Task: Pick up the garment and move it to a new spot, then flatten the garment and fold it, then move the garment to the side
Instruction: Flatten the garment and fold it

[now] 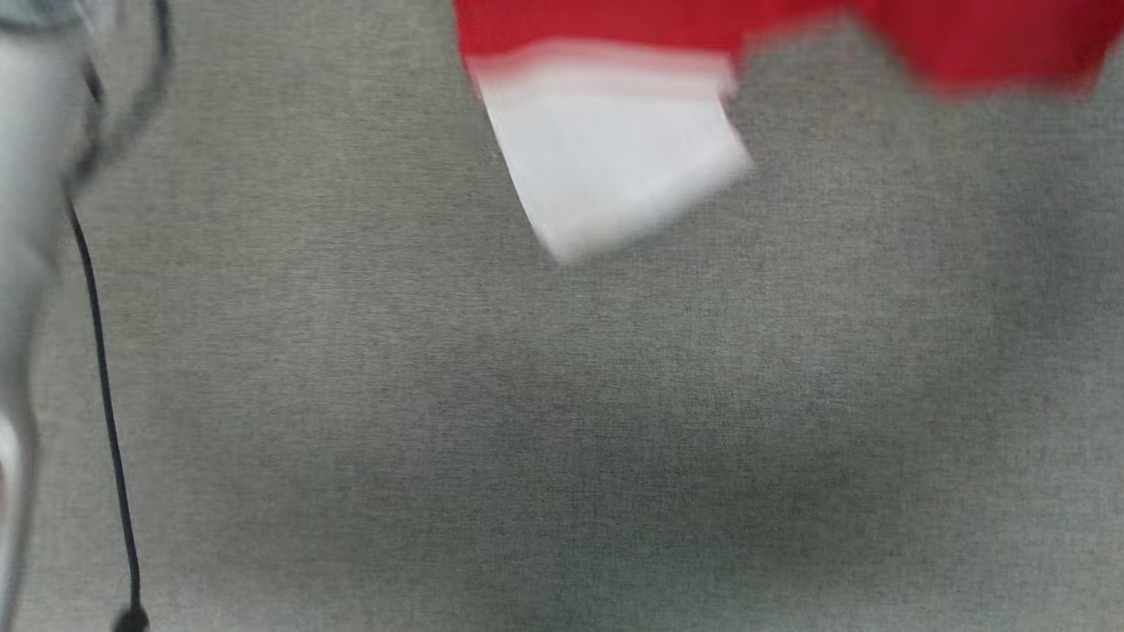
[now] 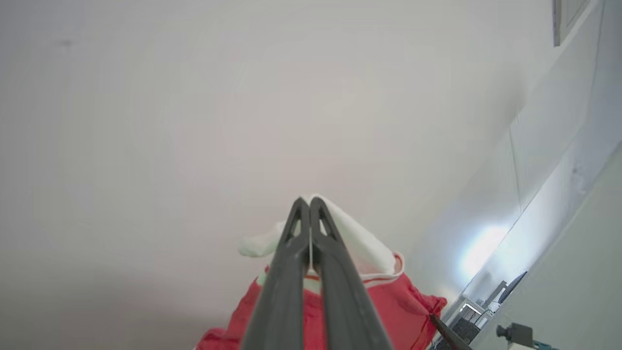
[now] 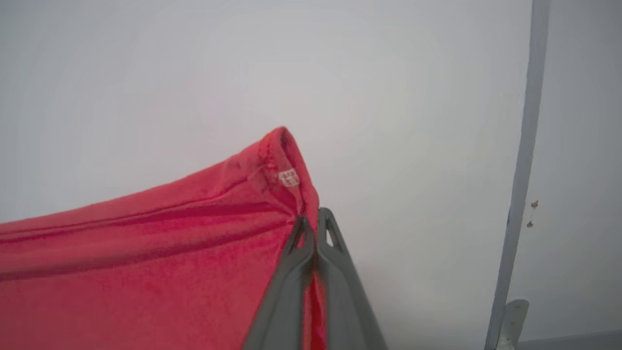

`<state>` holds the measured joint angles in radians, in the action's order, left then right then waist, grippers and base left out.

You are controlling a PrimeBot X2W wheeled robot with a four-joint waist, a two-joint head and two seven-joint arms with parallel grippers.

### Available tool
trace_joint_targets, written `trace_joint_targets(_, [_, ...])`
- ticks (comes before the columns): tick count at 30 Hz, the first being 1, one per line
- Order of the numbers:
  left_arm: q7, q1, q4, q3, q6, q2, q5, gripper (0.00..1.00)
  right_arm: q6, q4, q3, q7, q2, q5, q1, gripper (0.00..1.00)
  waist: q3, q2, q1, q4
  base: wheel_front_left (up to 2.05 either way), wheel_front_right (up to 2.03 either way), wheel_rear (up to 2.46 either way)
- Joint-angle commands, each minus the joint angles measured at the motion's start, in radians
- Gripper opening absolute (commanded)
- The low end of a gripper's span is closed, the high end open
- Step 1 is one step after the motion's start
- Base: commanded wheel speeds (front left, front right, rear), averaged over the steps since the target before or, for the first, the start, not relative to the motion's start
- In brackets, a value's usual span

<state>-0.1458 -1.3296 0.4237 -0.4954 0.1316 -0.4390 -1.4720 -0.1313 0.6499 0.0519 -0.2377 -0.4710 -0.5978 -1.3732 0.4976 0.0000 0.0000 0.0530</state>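
The red garment (image 1: pixel 606 26) hangs blurred at the top of the head view, its white sleeve (image 1: pixel 615 158) dangling above the grey cloth surface (image 1: pixel 562 421). In the left wrist view my left gripper (image 2: pixel 309 200) points upward, shut on a white edge of the garment (image 2: pixel 359 248), with red cloth bunched below. In the right wrist view my right gripper (image 3: pixel 315 218) is shut on a red corner of the garment (image 3: pixel 146 253), which stretches away to the left; a small white label sits by the corner.
A pale forearm (image 1: pixel 26 219) with a black cable (image 1: pixel 105 395) runs down the left edge of the head view. Pale walls or ceiling lie behind both wrist views, with a grey vertical strip (image 3: pixel 522 160) at the right.
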Motion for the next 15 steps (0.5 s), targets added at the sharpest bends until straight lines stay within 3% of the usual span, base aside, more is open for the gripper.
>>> trace_joint_targets(1, [-0.009, -0.076, 0.044, 0.013, -0.003, 0.002, 0.018, 0.0, 0.001, 0.037, 0.022, 0.03, 0.005, 0.029, -0.056, 0.0, 0.016, 0.0, 0.0, -0.014, 0.0, 0.0, 0.0])
trace_joint_targets(5, [-0.011, -0.249, 0.14, 0.029, -0.003, 0.034, 0.011, 0.0, 0.002, 0.129, 0.039, 0.084, 0.022, 0.119, -0.175, 0.0, 0.027, 0.0, 0.0, -0.028, 0.0, 0.0, 0.0])
trace_joint_targets(8, [-0.007, -0.27, 0.168, 0.03, -0.003, 0.048, -0.013, 0.0, 0.002, 0.18, 0.03, 0.101, 0.037, 0.15, -0.205, 0.0, 0.032, 0.0, 0.0, -0.028, 0.0, 0.0, 0.0])
trace_joint_targets(11, [0.007, -0.225, 0.15, 0.025, -0.003, 0.057, -0.04, 0.0, 0.002, 0.208, 0.012, 0.106, 0.04, 0.16, -0.178, 0.0, 0.035, 0.0, 0.0, -0.029, 0.0, 0.0, 0.0])
trace_joint_targets(15, [0.024, -0.024, 0.053, -0.009, -0.002, 0.042, -0.084, 0.0, 0.001, 0.217, -0.053, 0.109, 0.035, 0.115, -0.058, 0.0, 0.039, 0.0, 0.0, -0.019, 0.0, 0.0, 0.0])
